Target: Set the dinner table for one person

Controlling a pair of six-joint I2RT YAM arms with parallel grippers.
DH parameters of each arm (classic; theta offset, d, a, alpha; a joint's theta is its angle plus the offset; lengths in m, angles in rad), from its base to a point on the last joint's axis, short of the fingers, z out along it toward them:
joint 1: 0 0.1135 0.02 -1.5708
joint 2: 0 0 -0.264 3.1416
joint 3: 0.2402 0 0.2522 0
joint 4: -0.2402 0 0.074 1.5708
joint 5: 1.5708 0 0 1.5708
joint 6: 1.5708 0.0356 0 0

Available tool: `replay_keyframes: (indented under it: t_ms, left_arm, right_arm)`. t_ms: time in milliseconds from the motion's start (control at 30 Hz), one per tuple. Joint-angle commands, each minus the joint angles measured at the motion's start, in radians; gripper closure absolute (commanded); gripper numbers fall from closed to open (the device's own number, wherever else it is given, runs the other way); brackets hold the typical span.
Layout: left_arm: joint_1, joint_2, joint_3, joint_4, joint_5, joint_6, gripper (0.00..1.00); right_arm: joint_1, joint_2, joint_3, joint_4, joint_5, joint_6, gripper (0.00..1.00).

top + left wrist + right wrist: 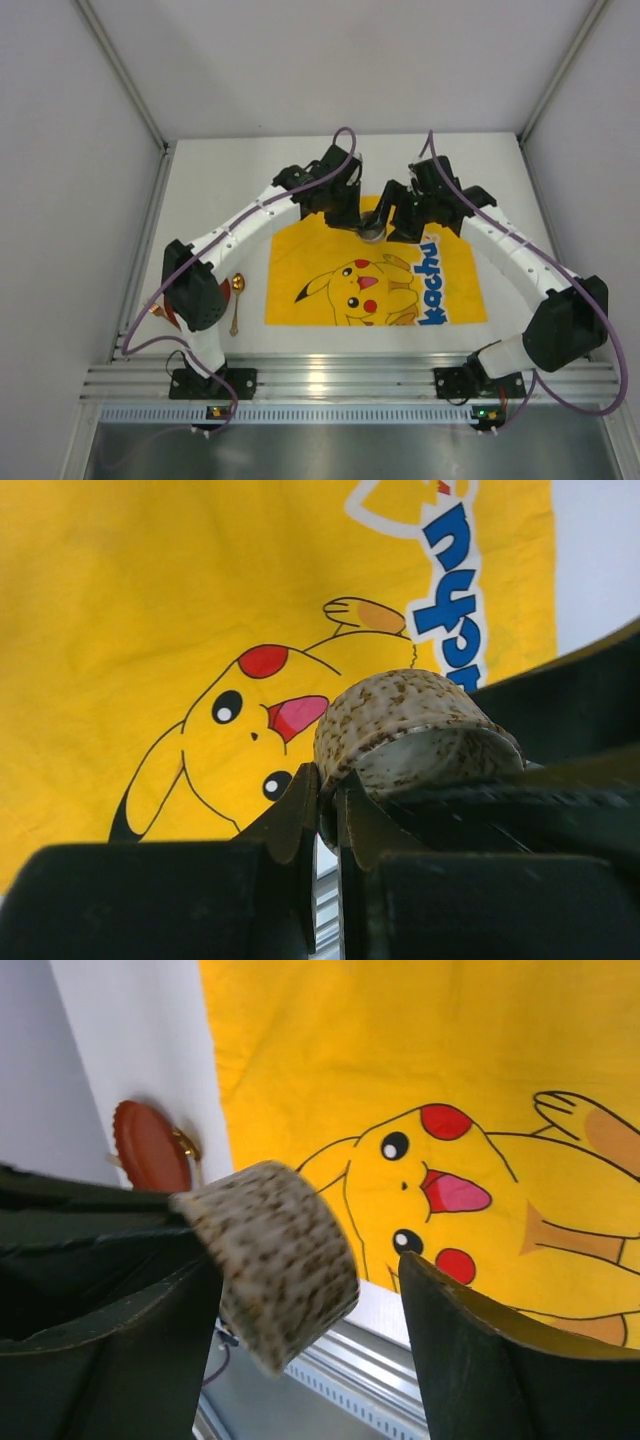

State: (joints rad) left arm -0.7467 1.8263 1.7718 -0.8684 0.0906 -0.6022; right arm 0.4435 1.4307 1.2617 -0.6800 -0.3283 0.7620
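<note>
Near edge: aluminium rail [330,378] of the dinner table [215,180], with the arm bases bolted on it. Just beyond, on the left, a gold spoon [236,300] lay beside a red scalloped dish [150,1145], both on bare white tabletop just off the yellow mat [310,250]. Over the far edge of the mat the two arms met. Left gripper [328,800] was pinched tight on the rim of the speckled bowl [400,720]; the bowl was tilted and apparently clear of the mat. Right gripper [310,1260] straddled the bowl, fingers apart, one against its wall, the other not touching. Looked like a handover. To do it well, right should close squarely on the wall before left lets go. The bowl should then go down upright mid-mat, away from the spoon.
</note>
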Motion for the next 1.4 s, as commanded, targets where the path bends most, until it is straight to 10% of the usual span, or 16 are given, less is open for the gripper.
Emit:
replay_keyframes:
  t_ms: [0,133,267,400,467,967,1367]
  left_arm:
    - [-0.020,0.004,0.066,-0.021,0.004,-0.041,1.00]
    - [-0.029,-0.002,0.087,-0.017,0.043,-0.056,1.00]
    - [-0.054,-0.012,0.087,-0.006,0.041,-0.050,0.83]
    - [-0.052,-0.019,0.101,-0.029,-0.003,-0.033,0.41]
    - [-0.052,-0.035,0.094,-0.044,-0.069,-0.019,0.02]
    - [0.133,-0.373,-0.350,-0.043,-0.152,-0.024,0.02]
    - [0.228,-0.496,-0.425,-0.184,-0.218,-0.019,0.02]
  right_arm:
    - [0.012,-0.015,-0.018,-0.026,0.072,0.013,0.31]
    - [0.012,-0.013,-0.016,-0.061,0.132,-0.001,0.51]
    - [0.012,-0.003,0.001,-0.099,0.196,-0.013,0.99]
    - [0.011,0.013,0.018,-0.112,0.224,-0.024,1.00]
    - [0.003,0.023,0.024,-0.119,0.235,-0.030,1.00]
    - [-0.356,0.351,0.214,-0.133,0.204,-0.127,1.00]
    - [-0.436,0.701,0.419,-0.087,0.184,-0.006,1.00]
